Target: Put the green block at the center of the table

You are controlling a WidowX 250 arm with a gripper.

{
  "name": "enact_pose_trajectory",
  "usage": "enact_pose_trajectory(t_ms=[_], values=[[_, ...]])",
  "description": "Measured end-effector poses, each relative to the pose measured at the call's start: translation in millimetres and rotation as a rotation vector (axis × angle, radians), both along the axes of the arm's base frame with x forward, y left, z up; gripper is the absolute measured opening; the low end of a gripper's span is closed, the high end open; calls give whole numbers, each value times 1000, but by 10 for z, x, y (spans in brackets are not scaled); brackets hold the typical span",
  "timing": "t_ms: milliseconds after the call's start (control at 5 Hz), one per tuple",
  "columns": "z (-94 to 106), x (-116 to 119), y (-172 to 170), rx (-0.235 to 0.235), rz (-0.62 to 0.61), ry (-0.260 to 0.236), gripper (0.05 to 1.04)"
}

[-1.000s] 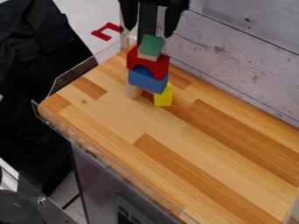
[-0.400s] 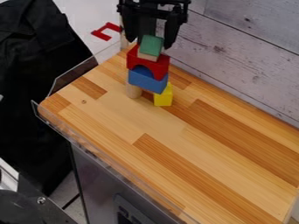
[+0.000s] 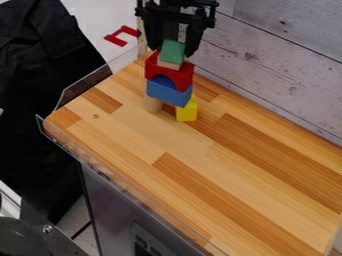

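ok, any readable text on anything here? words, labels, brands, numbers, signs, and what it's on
None readable.
Green block, red arch, blue arch, yellow block, table: no text seen.
Grey panel below table: any marks too small to read.

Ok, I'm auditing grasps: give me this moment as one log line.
gripper: open, near stack | green block: atop it | center placement: pending

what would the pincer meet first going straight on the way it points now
The pincer would probably meet the green block atop the stack, though depth is unclear; it could pass behind.
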State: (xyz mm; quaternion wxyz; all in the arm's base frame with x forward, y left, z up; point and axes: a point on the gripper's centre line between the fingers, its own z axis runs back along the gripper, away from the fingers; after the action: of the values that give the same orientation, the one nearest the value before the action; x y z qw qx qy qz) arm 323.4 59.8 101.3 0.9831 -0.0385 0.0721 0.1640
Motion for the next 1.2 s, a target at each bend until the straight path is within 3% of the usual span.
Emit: enact_pose_trajectory(t_ms=[200,800,1000,1200], values=[[-11,5,-1,-1,4,0,558],[50,-14,-21,33,-1,4,558],[169,3,-108,49,-20,-31,558],[180,27,-336,62,-65,-33,558]])
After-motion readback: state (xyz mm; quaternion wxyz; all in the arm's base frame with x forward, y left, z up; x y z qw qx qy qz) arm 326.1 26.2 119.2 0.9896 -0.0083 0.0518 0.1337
